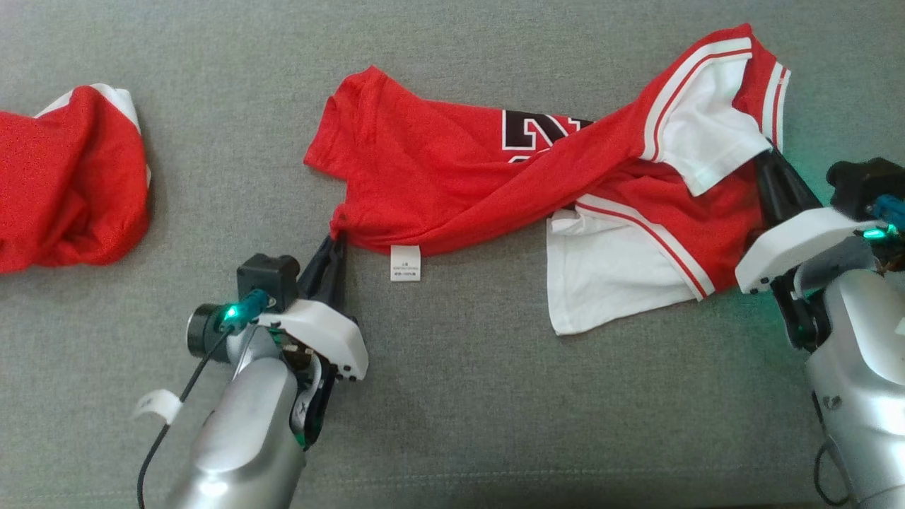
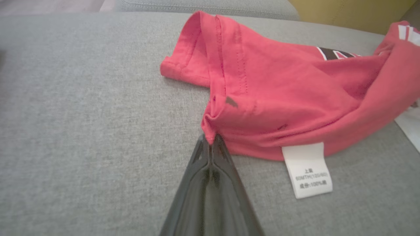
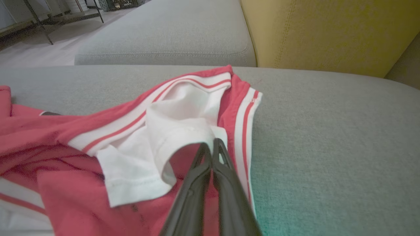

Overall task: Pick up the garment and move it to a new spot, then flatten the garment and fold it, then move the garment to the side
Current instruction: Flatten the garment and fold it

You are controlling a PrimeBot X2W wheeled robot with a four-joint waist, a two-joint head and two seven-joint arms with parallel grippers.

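Observation:
The garment (image 1: pixel 452 184) is a red jersey with white sleeves and black-and-white lettering. It lies twisted and stretched across the grey cushion. My left gripper (image 1: pixel 338 237) is shut on its bunched near-left corner, and the left wrist view shows the gripper (image 2: pixel 211 137) pinching that red fabric (image 2: pixel 279 98) beside a white care label (image 2: pixel 308 170). My right gripper (image 1: pixel 762 157) reaches under the white sleeve at the right end. In the right wrist view the gripper (image 3: pixel 210 142) is closed on the cuff of the white sleeve (image 3: pixel 183 124).
A second red and white garment (image 1: pixel 71 177) lies bunched at the far left. The work surface is a grey cushion (image 1: pixel 452 396). A yellow backrest (image 3: pixel 328 32) and another grey cushion (image 3: pixel 164 36) stand behind it.

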